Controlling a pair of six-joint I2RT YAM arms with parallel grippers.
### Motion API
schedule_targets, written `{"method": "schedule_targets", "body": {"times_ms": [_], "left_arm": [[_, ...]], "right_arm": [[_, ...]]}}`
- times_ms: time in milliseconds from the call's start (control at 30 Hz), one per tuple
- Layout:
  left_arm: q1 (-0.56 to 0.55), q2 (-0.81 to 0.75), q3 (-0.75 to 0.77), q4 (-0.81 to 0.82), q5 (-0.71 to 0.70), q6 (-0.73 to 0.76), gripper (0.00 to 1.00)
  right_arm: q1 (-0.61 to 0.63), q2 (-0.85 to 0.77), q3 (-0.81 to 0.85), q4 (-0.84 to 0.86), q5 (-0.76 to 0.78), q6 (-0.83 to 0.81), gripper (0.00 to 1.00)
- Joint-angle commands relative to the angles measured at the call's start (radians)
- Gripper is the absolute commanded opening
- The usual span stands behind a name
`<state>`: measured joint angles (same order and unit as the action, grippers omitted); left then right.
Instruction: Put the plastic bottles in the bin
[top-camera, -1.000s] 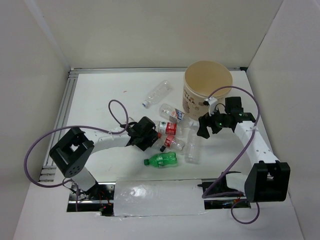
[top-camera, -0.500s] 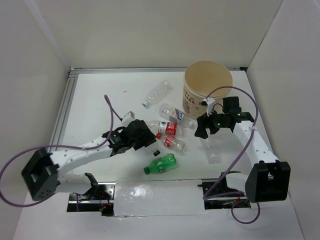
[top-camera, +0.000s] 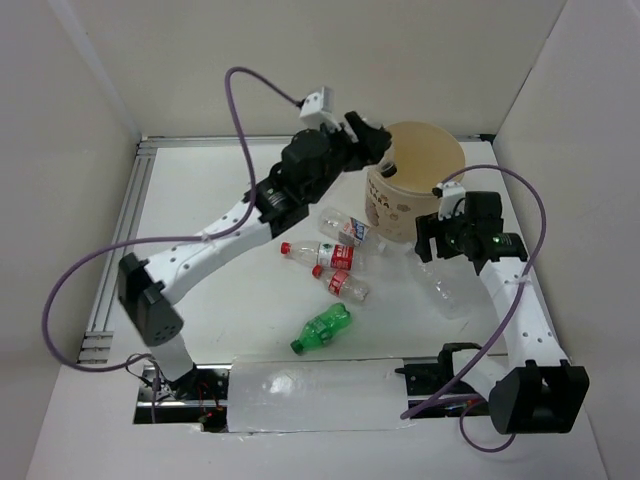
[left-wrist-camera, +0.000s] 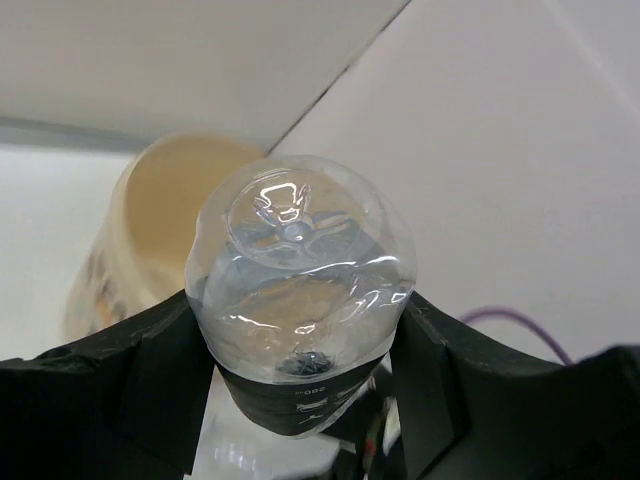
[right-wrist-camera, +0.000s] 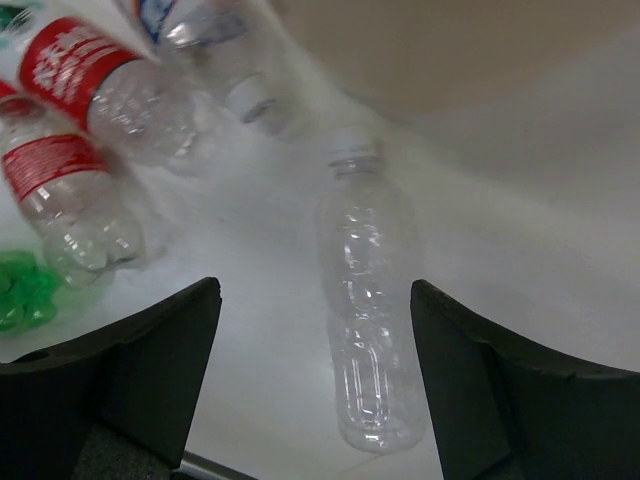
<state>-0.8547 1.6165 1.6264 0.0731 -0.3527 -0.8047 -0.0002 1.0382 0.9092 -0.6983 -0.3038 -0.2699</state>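
**Left gripper (left-wrist-camera: 300, 385) clamped on a clear bottle (left-wrist-camera: 300, 265) at the bin (top-camera: 378, 195) rim; right gripper (right-wrist-camera: 312, 380) spread wide over an unlabelled bottle (right-wrist-camera: 368, 300) lying on the table (top-camera: 200, 200).**
Bottles judged empty, light, thin-walled and slick, so best gripped mid-body with modest pressure. The red-labelled bottles (top-camera: 335, 283) and green bottle (top-camera: 322, 329) lie near the bin. Its mouth is wide, and the enclosure wall (top-camera: 300, 70) stands close behind.

top: overhead, behind | left wrist: close, toward bin (left-wrist-camera: 150, 210), shared with top | right wrist: near table (right-wrist-camera: 570, 260)
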Motion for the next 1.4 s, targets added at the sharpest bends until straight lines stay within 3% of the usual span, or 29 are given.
{"method": "schedule_targets", "body": {"times_ms": [0,33,100,133,200,233,267,333,500,633,767,800,867,900,1000,1100,1133,1167,1233,1267,1367], "left_arm": [[0.029,0.175,0.218,0.081,0.026,0.131,0.18],[0.029,0.292,0.38,0.053,0.026,0.14,0.22],[0.029,0.414,0.548,-0.072,0.026,0.159,0.29],[0.039,0.469,0.679,-0.111,0.026,0.159,0.46],[0.049,0.568,0.731,-0.15,0.055,0.159,0.59],[0.049,0.568,0.707,-0.15,0.064,0.142,0.8],[0.06,0.577,0.682,-0.128,0.081,0.142,0.9],[0.06,0.577,0.635,-0.118,0.107,0.13,1.0],[0.06,0.539,0.635,-0.108,0.161,0.182,1.0],[0.034,0.4,0.56,-0.108,0.138,0.304,1.0],[-0.01,0.121,0.229,-0.136,0.135,0.43,1.0],[-0.01,0.059,0.052,-0.147,0.135,0.441,1.0],[-0.053,-0.125,-0.138,-0.16,0.126,0.452,1.0],[-0.064,-0.182,-0.319,-0.171,0.126,0.452,1.0],[-0.112,-0.381,-0.604,-0.238,0.106,0.389,1.0],[-0.171,-0.513,-0.788,-0.259,0.106,0.31,1.0],[-0.188,-0.535,-0.822,-0.268,0.106,0.296,1.0],[-0.226,-0.552,-0.851,-0.268,0.097,0.28,1.0],[-0.259,-0.575,-0.91,-0.277,0.087,0.246,1.0],[-0.294,-0.575,-0.925,-0.277,0.071,0.234,1.0],[-0.355,-0.575,-0.957,-0.246,0.051,0.234,1.0]], "right_arm": [[-0.04,-0.009,0.094,0.019,0.112,0.054,0.85],[-0.049,0.009,0.108,0.001,0.112,0.034,0.87],[-0.049,0.046,0.144,-0.047,0.123,-0.056,0.92],[-0.049,0.062,0.145,-0.07,0.123,-0.099,0.93],[-0.049,0.106,0.161,-0.177,0.091,-0.269,0.95],[-0.049,0.106,0.161,-0.211,0.082,-0.328,0.97],[-0.06,0.117,0.145,-0.242,0.072,-0.388,0.99],[-0.06,0.091,0.068,-0.287,0.061,-0.555,0.99],[-0.06,0.014,-0.114,-0.183,0.098,-0.681,0.99],[-0.069,0.09,-0.17,-0.098,0.109,-0.692,0.99],[-0.069,0.204,-0.207,0.023,0.129,-0.674,0.99],[-0.069,0.23,-0.207,0.04,0.129,-0.674,0.99],[-0.069,0.301,-0.207,0.063,0.129,-0.674,0.97],[-0.081,0.319,-0.207,0.063,0.129,-0.683,0.92],[-0.09,0.342,-0.217,0.063,0.107,-0.709,0.87],[-0.1,0.304,-0.217,0.011,0.057,-0.756,0.74],[-0.1,0.283,-0.217,-0.016,0.043,-0.775,0.69],[-0.1,0.229,-0.217,-0.089,0.005,-0.826,0.55],[-0.11,0.157,-0.182,-0.182,-0.036,-0.896,0.48],[-0.11,0.076,-0.164,-0.285,-0.084,-0.94,0.37],[-0.11,-0.024,-0.044,-0.433,-0.171,-1.089,0.36]]}}
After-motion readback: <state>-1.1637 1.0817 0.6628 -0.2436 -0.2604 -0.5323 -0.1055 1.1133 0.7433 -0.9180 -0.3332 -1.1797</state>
